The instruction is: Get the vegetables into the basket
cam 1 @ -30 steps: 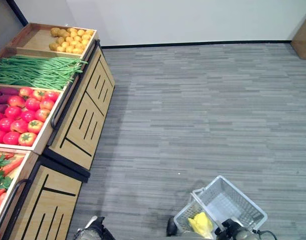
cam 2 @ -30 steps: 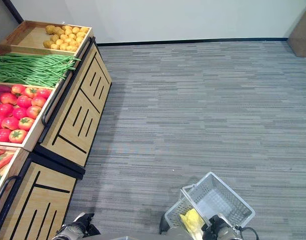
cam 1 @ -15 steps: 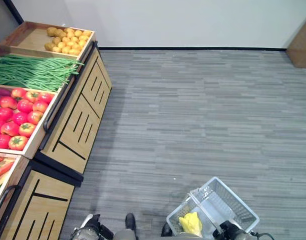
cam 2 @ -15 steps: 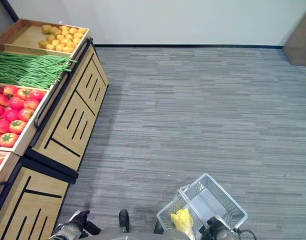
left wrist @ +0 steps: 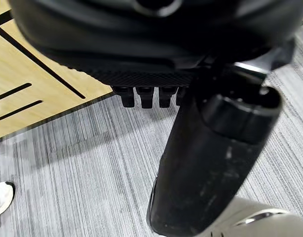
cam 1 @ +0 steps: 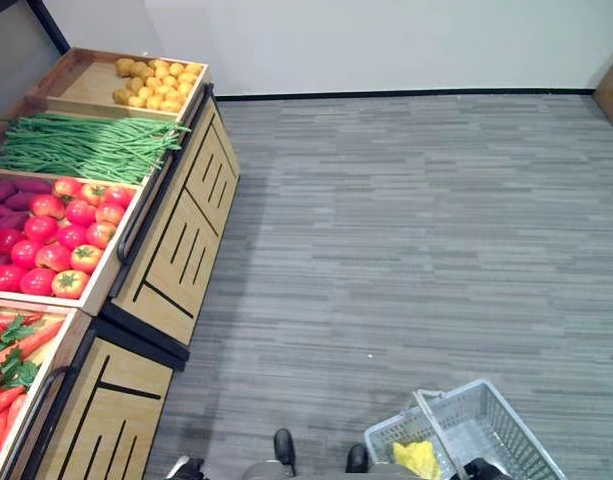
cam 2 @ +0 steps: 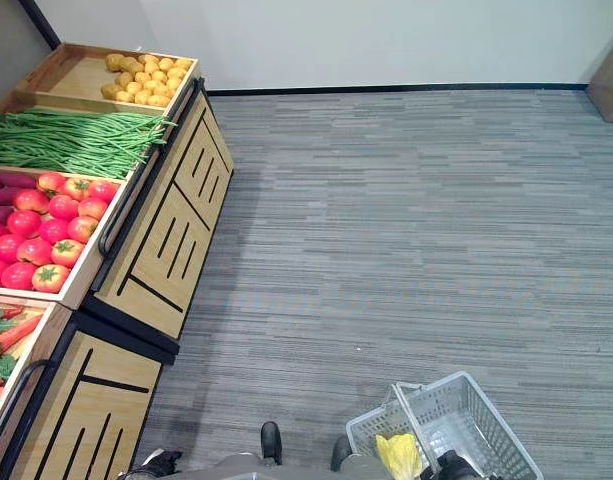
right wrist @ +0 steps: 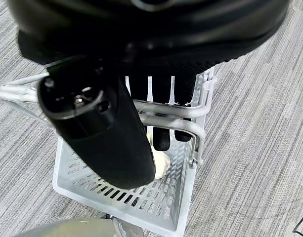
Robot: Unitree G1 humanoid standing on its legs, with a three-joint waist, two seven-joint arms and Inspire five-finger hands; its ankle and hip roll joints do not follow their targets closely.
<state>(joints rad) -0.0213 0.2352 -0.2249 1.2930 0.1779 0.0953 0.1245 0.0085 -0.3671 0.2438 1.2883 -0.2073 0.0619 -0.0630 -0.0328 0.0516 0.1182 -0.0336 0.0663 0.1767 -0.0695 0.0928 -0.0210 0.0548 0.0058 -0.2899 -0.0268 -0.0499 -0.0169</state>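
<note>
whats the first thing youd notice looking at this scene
The wooden produce stand on the robot's left catches the eye first: its crates hold red tomatoes, a heap of green beans and, farthest off, yellow potatoes. Next comes the grey basket low on the right, hanging over the grey floor with something yellow inside. The right hand is curled round its handle.

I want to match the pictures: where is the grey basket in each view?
Left eye view: basket at the lower right, on the floor.
Right eye view: lower right.
Right wrist view: under the right hand, whose fingers hook its handle.
Shared landmark: the yellow vegetable inside.
</note>
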